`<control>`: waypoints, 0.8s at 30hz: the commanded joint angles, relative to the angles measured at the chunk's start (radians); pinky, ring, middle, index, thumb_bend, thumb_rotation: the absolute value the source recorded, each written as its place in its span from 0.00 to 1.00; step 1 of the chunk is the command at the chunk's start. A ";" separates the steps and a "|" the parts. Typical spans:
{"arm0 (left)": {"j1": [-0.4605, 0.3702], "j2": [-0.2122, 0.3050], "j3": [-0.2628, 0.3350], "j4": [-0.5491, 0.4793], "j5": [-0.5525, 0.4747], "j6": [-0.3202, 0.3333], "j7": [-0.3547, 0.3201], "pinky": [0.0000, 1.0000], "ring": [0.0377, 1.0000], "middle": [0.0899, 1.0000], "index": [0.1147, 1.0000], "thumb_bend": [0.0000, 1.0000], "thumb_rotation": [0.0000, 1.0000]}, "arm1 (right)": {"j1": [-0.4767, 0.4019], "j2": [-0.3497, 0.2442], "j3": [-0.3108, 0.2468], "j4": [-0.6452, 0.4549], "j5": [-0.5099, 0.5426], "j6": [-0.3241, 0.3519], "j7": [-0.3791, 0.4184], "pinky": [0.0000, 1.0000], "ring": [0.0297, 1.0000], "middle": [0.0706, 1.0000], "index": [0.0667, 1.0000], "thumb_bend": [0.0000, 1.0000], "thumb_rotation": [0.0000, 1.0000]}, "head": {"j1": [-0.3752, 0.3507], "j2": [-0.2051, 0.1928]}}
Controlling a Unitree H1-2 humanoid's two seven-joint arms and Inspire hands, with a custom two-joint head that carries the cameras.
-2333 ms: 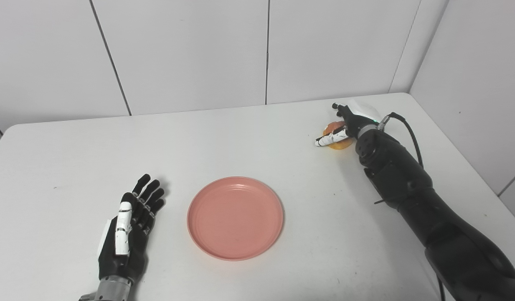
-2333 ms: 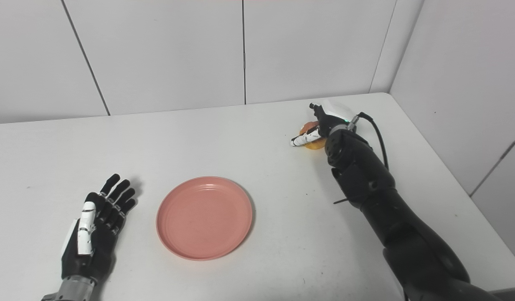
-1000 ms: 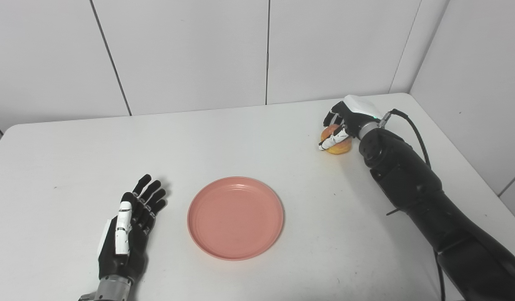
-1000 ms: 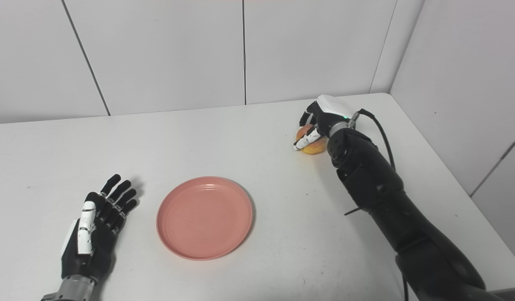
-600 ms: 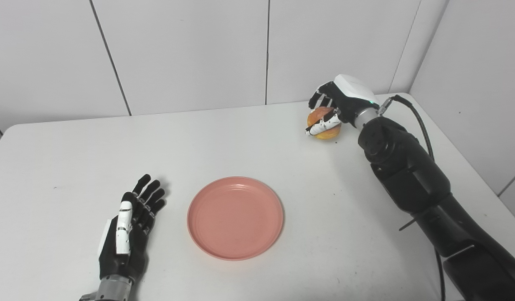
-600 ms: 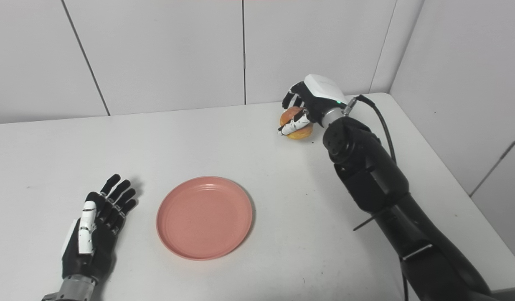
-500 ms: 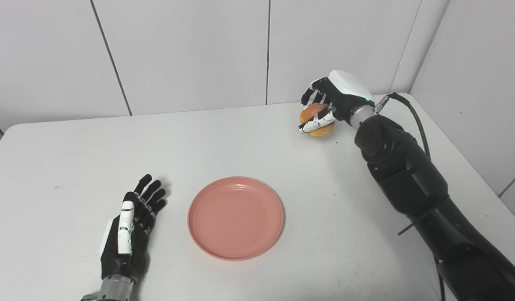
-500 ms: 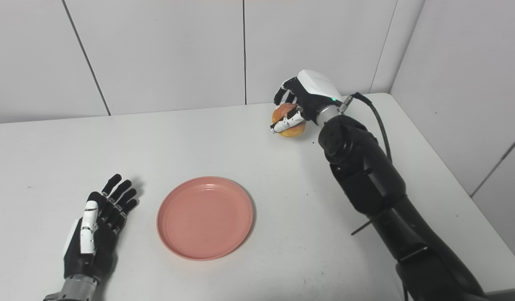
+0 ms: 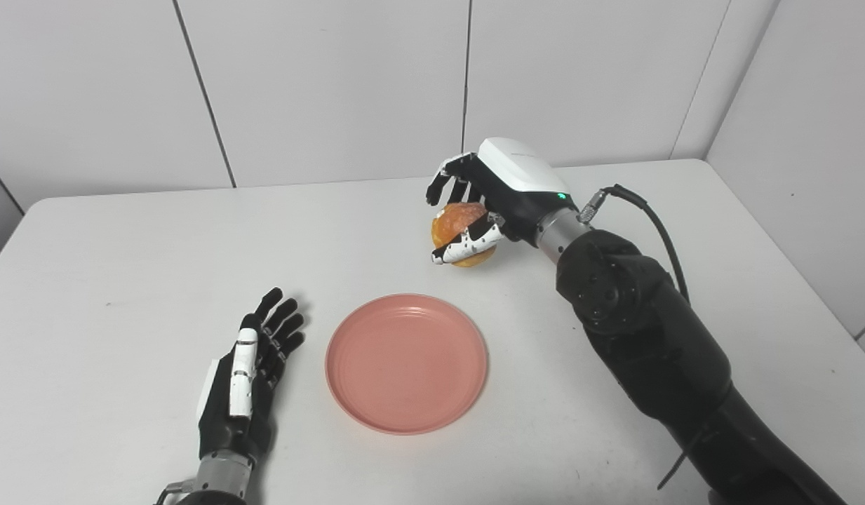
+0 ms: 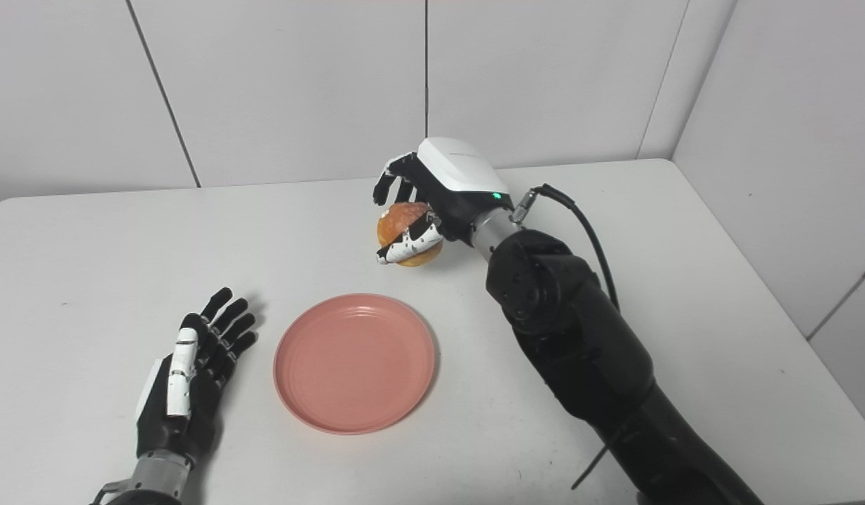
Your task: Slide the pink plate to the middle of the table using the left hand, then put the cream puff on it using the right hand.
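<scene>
The pink plate (image 9: 406, 361) lies flat and empty near the middle of the white table (image 9: 123, 238). My right hand (image 9: 490, 196) is shut on the golden cream puff (image 9: 457, 221) and holds it in the air, just beyond the plate's far right rim. Its thumb (image 9: 466, 245) crosses the front of the puff. My left hand (image 9: 246, 379) rests flat on the table just left of the plate, open, fingers spread, not touching the rim.
White wall panels (image 9: 334, 84) close off the back and the right side of the table. A black cable (image 9: 649, 217) loops from my right wrist. My right forearm (image 9: 656, 358) stretches over the table's right half.
My right hand closed on the cream puff at the far right, lifted it and carried it left toward the plate. The camera shifted a little. The left hand and plate stayed put.
</scene>
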 commanded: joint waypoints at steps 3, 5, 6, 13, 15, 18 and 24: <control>-0.004 -0.018 -0.016 -0.041 0.026 0.027 0.023 0.88 0.87 0.87 0.86 0.47 1.00 | -0.009 0.036 0.009 -0.057 -0.006 -0.021 0.000 0.26 0.32 0.37 0.50 0.52 0.00 | 0.025 0.009; -0.004 -0.025 -0.024 -0.052 0.047 0.031 0.036 0.88 0.87 0.87 0.85 0.47 1.00 | 0.005 0.050 0.021 -0.064 -0.013 -0.024 0.000 0.27 0.32 0.38 0.50 0.52 0.00 | 0.039 0.013; -0.004 -0.027 -0.028 -0.056 0.057 0.031 0.043 0.88 0.86 0.87 0.85 0.47 1.00 | 0.010 0.054 0.027 -0.065 -0.013 -0.027 0.000 0.27 0.32 0.38 0.50 0.52 0.00 | 0.039 0.013; -0.003 -0.041 -0.049 -0.062 0.116 -0.013 0.068 0.88 0.86 0.87 0.86 0.46 1.00 | 0.046 0.071 0.063 -0.067 -0.017 -0.032 0.006 0.25 0.30 0.42 0.46 0.53 0.00 | 0.074 0.024; 0.002 -0.044 -0.056 -0.066 0.139 -0.029 0.074 0.87 0.87 0.87 0.86 0.46 1.00 | 0.056 0.072 0.070 -0.066 -0.012 -0.035 0.010 0.25 0.30 0.38 0.49 0.52 0.00 | 0.082 0.028; 0.010 -0.037 -0.069 -0.057 0.180 -0.065 0.080 0.89 0.88 0.88 0.86 0.48 1.00 | 0.068 0.070 0.080 -0.061 -0.013 -0.038 0.015 0.26 0.32 0.38 0.50 0.52 0.00 | 0.096 0.032; 0.034 -0.041 -0.080 -0.050 0.243 -0.118 0.098 0.90 0.88 0.89 0.87 0.53 1.00 | 0.086 0.071 0.098 -0.030 -0.020 -0.058 0.013 0.25 0.31 0.37 0.50 0.52 0.00 | 0.117 0.039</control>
